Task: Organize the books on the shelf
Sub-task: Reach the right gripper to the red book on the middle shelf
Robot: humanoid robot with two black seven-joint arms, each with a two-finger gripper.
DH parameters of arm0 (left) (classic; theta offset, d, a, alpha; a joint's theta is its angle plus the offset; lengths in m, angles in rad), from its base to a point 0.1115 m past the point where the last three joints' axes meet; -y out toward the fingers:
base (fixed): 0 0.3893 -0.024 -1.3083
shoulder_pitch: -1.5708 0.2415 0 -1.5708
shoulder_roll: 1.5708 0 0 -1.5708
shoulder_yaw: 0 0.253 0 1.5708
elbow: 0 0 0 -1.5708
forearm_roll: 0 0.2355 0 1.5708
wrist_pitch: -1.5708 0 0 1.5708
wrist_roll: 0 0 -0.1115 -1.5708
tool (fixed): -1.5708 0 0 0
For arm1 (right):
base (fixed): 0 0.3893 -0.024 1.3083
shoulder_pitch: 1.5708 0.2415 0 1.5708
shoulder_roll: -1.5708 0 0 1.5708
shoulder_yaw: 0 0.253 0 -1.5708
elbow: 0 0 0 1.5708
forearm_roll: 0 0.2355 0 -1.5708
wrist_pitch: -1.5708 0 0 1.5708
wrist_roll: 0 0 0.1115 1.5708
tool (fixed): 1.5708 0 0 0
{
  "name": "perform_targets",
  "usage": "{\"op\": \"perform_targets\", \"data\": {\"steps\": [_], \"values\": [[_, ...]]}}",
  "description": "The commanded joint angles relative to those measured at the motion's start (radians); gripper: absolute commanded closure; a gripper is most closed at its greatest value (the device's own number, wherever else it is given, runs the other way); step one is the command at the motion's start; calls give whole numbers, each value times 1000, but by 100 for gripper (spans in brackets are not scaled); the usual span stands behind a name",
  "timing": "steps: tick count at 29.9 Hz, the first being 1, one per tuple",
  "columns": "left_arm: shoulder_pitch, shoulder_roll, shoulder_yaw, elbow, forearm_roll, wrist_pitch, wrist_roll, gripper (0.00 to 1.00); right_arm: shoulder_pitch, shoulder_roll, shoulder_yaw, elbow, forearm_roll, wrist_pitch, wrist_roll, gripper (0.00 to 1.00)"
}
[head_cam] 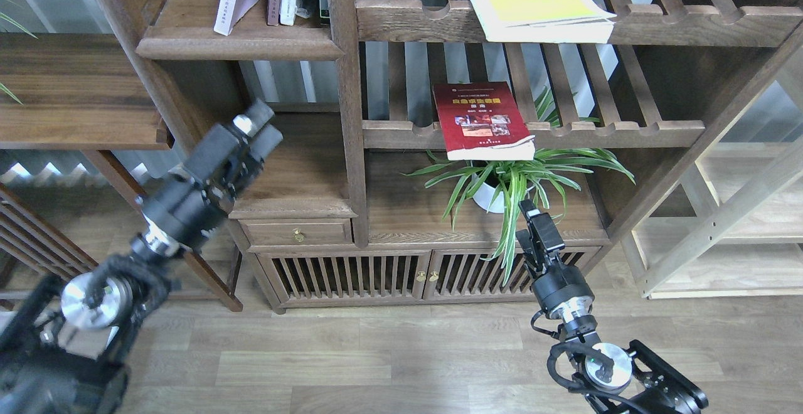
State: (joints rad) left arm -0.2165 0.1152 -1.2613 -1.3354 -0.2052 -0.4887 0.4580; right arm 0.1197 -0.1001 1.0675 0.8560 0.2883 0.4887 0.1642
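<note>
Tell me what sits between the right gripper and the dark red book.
In the head view, a green potted plant lies between the right gripper and the dark red book.

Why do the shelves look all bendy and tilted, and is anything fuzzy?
Head view: the wide lens bows and tilts the bookcase posts, most at the edges. The left gripper, close to the camera, looks slightly soft. The dark red book stays sharp; the yellow-green book looks bright and a little washed out.

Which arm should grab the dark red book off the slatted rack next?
Probably right: the right gripper sits just below the dark red book, which overhangs the slatted rack. The left gripper is across the bookcase post.
</note>
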Motion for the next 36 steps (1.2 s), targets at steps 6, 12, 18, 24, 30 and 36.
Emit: {"op": "perform_targets", "data": {"steps": [6,12,18,24,30,36], "values": [[31,-5,13,48,-2,0,2,1,35,17,-1,0,0,0,0,1],[26,-6,10,47,-2,0,2,1,46,40,-6,0,0,0,0,1],[32,-3,6,90,-2,0,4,1,55,56,-15,3,-3,0,0,1],[32,-5,6,91,-3,0,4,1,107,88,-21,1,-5,0,6,1],[34,3,0,96,0,0,2,1,159,100,-17,-6,-3,0,9,1],[52,4,-10,96,-2,0,-1,1,198,100,-14,-41,-3,0,9,1]]}}
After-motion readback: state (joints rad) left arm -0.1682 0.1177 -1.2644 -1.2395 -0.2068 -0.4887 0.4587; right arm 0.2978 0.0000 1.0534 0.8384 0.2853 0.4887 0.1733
